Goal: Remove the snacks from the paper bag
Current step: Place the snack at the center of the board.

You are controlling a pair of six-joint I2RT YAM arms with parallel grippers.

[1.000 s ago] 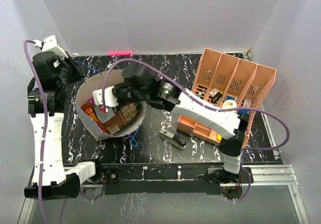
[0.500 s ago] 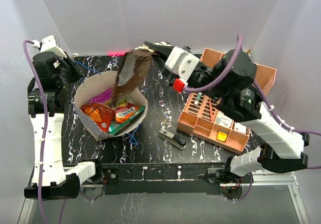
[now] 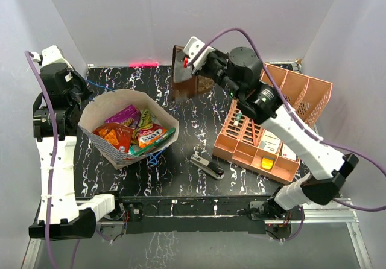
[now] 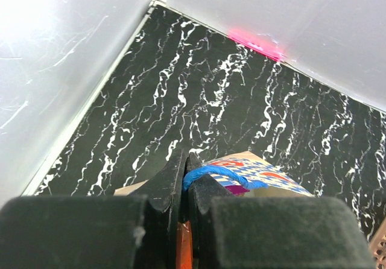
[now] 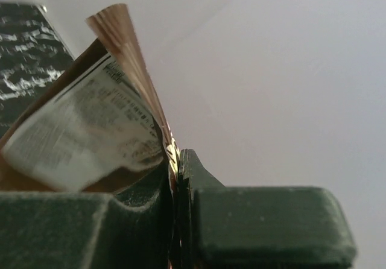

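Note:
The paper bag (image 3: 123, 100) lies open on the left of the table with purple, orange, red and teal-green snack packets (image 3: 131, 130) inside. My left gripper (image 3: 77, 88) is shut on the bag's blue string handle (image 4: 208, 174) at its far left rim. My right gripper (image 3: 192, 64) is shut on the edge of a brown snack packet (image 3: 182, 76) and holds it above the back of the table, right of the bag. In the right wrist view the packet (image 5: 84, 130) shows its white printed back between the closed fingers (image 5: 199, 178).
A salmon-pink compartment organiser (image 3: 274, 121) with small bottles and boxes stands at the right. A black stapler (image 3: 208, 166) lies in front of it near the middle. White walls enclose the back and both sides.
My right gripper lifted the brown packet out of the bag and carried it back and to the right. The bag has opened wider. My left gripper has moved slightly left, pulling the bag's handle.

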